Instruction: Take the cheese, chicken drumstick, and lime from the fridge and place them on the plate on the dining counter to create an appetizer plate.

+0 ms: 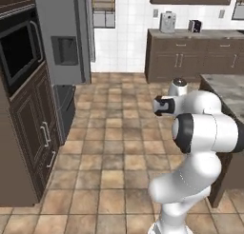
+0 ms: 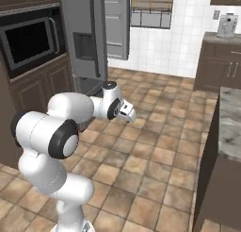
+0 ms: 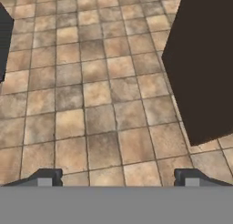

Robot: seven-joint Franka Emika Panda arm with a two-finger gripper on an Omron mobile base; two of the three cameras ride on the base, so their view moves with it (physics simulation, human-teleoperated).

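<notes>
Over the brown tiled floor [image 3: 91,104] hangs the gripper [image 3: 118,177], jaws spread wide w/ nothing between them, pointing down at bare tiles. Fridge [image 1: 64,38] stands at far left, doors open, beside the black microwave [image 1: 16,50]. Dining counter [image 1: 228,92] sits close by on the arm's right; its dark base [image 3: 202,63] shows in hand view.

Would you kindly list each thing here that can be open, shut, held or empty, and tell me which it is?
fridge: doors open, nothing taken out yet.
microwave: door shut.
gripper: jaws wide open, holding nothing, aimed at the floor tiles.
lower cabinets: doors and drawers shut.
dining counter: the part of its top in view is bare.
</notes>
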